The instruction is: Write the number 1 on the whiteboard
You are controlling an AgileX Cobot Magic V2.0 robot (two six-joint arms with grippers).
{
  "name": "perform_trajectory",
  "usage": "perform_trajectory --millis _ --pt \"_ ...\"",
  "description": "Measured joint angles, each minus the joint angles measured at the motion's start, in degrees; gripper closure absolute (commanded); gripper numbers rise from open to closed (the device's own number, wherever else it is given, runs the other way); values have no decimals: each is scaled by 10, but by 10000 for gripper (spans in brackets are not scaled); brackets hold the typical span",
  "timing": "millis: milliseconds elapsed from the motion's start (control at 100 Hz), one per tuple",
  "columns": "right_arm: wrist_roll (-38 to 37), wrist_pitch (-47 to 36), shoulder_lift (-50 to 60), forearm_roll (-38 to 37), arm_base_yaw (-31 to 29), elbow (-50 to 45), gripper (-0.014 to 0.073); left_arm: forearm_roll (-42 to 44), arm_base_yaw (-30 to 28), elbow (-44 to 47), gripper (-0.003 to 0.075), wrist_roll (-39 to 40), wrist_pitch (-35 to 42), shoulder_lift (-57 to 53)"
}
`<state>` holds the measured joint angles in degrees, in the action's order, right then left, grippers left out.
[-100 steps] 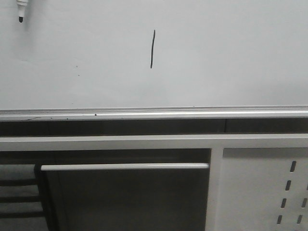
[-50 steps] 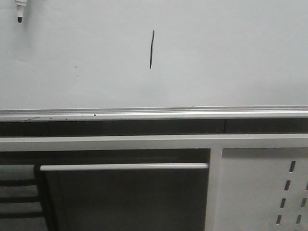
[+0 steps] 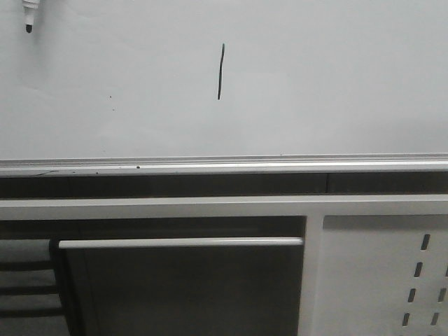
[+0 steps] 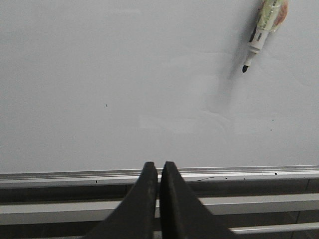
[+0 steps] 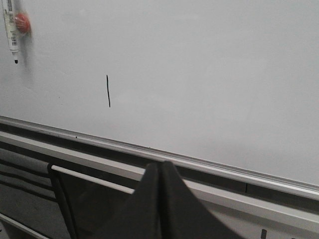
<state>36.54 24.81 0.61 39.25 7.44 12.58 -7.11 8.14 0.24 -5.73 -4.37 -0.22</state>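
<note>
The whiteboard (image 3: 315, 84) fills the upper part of the front view, with a silver rail along its lower edge. The number 1 (image 3: 220, 71) is a thin black stroke near the board's middle; it also shows in the right wrist view (image 5: 108, 91). A marker (image 3: 29, 14) hangs tip down at the board's upper left, also in the left wrist view (image 4: 259, 37) and the right wrist view (image 5: 11, 27). My left gripper (image 4: 159, 166) is shut and empty, below the board's rail. My right gripper (image 5: 160, 166) is shut and empty, below the rail, away from the stroke.
Below the board runs a silver rail (image 3: 224, 166), then a dark gap and a pale frame bar (image 3: 210, 207). A white perforated panel (image 3: 392, 280) with slots stands at the lower right. A dark bay with a horizontal bar (image 3: 180, 242) is at the lower left.
</note>
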Motion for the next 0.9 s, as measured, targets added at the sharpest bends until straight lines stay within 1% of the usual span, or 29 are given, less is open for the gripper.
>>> perform_trajectory --millis 660,740,780,810,830,860,900 --pt "0 -4 0 0 0 -1 657 0 0 0 741 0 0 0" --pt "-4 -13 0 -21 0 -6 657 0 0 0 741 0 0 0" --pt "-30 -20 0 -47 0 -11 657 0 0 0 741 0 0 0" --pt "-62 -29 0 -85 0 -16 657 0 0 0 741 0 0 0" --pt "-93 -37 0 -105 -2 -19 657 0 0 0 741 0 0 0" --pt "-149 -47 0 -157 -4 -25 657 1 0 0 741 0 0 0" --pt "-202 -63 0 -208 -10 -34 657 0 0 0 741 0 0 0"
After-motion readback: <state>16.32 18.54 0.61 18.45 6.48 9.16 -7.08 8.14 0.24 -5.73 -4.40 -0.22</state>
